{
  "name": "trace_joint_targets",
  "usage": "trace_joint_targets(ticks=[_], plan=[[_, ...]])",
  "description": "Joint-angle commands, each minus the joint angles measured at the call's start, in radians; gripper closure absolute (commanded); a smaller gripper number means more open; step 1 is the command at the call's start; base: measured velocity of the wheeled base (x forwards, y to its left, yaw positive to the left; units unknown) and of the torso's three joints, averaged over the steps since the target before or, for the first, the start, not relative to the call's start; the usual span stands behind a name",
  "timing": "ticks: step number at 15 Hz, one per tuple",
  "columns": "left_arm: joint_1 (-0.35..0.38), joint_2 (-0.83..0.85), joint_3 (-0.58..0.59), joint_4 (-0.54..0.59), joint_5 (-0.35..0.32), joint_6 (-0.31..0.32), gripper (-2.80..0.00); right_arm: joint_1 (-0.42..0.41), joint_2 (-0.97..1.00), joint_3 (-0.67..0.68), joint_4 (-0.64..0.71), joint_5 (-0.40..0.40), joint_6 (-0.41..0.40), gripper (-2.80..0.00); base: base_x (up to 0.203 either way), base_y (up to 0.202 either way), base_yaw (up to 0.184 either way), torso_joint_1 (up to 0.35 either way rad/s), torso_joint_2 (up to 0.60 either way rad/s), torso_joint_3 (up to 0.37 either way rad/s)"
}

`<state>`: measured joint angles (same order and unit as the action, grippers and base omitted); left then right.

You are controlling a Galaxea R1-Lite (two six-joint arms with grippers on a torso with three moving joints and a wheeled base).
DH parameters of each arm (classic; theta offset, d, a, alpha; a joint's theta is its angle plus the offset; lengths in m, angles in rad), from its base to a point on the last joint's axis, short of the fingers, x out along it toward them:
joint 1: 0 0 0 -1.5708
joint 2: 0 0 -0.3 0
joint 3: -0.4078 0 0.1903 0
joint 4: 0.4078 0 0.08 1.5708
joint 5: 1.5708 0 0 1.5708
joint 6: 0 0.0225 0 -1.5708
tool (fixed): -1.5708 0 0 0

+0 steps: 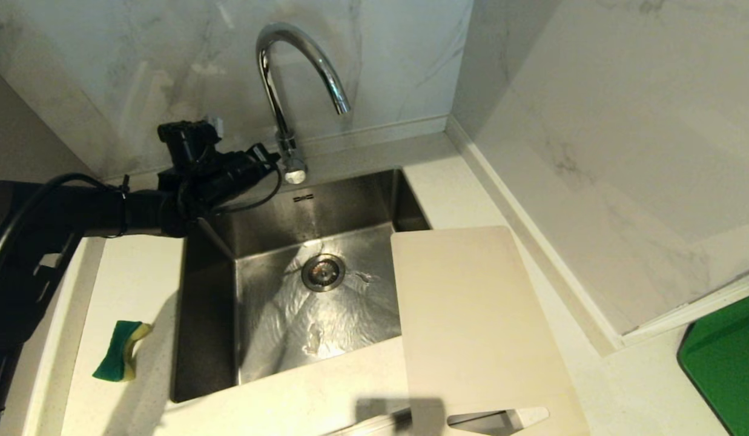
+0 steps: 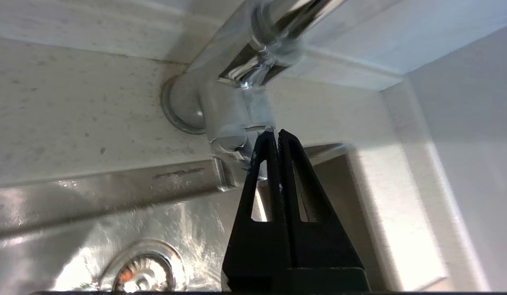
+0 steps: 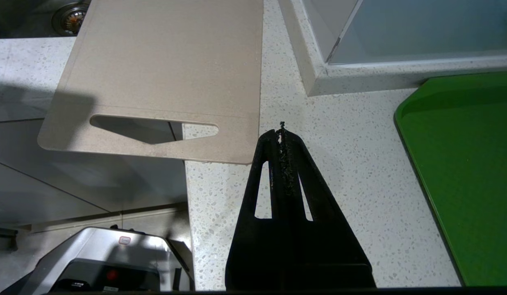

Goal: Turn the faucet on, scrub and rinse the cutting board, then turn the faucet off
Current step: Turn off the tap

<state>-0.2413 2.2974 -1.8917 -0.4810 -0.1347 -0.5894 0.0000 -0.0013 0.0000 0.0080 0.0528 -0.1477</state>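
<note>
Landmark: the sink (image 1: 204, 339), set into the counter (image 1: 138, 284); all places below are given from it.
My right pincer (image 3: 281, 128): nearest to me, parked over the counter on the sink's right, fingers pressed together on nothing, just beside the board's handle end.
Cutting board (image 1: 471, 321): lies flat on the sink's right edge, its far end overhanging the basin, its slot handle toward me.
Sponge (image 1: 121, 350): on the counter at the sink's left, untouched.
Green board (image 1: 725, 357): well to the right of the sink, not my concern.
Basin: looks wet around the drain (image 1: 323, 272); I see no stream from the spout.
My left pincer (image 2: 276, 133): at the sink's far rim, fingers together and empty, tips at the lever on the tap's base.
Faucet (image 1: 292, 66): stands behind the far rim, spout arched over the basin.
Step in hand: I judge it is opening the tap.
How to do it well: push with the shut tips as a single blunt finger, squarely against the lever's side; move slowly, since polished chrome invites slipping; stop once water runs.
</note>
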Motion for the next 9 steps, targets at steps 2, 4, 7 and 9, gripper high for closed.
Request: trace_joint_targets(ticks=[2, 4, 7, 9], plan=[[-0.053, -0.182, 0.112, 0.024, -0.004, -0.008, 0.00, 0.000, 0.001, 0.000, 0.000, 0.001, 0.000, 0.00, 0.000, 0.000, 0.000, 0.000, 0.00, 0.000], [-0.058, -0.275, 0.178, 0.076, -0.004, 0.005, 0.00, 0.000, 0.001, 0.000, 0.001, 0.001, 0.000, 0.00, 0.000, 0.000, 0.000, 0.000, 0.00, 0.000], [-0.011, -0.404, 0.329, 0.130, 0.009, 0.156, 0.00, 0.000, 0.001, 0.000, 0.000, 0.001, 0.002, 0.00, 0.000, 0.000, 0.000, 0.000, 0.00, 0.000], [0.056, -0.505, 0.466, 0.140, 0.049, 0.299, 0.00, 0.000, 0.001, 0.000, 0.000, -0.002, 0.018, 0.00, 0.000, 0.000, 0.000, 0.000, 0.00, 0.000]])
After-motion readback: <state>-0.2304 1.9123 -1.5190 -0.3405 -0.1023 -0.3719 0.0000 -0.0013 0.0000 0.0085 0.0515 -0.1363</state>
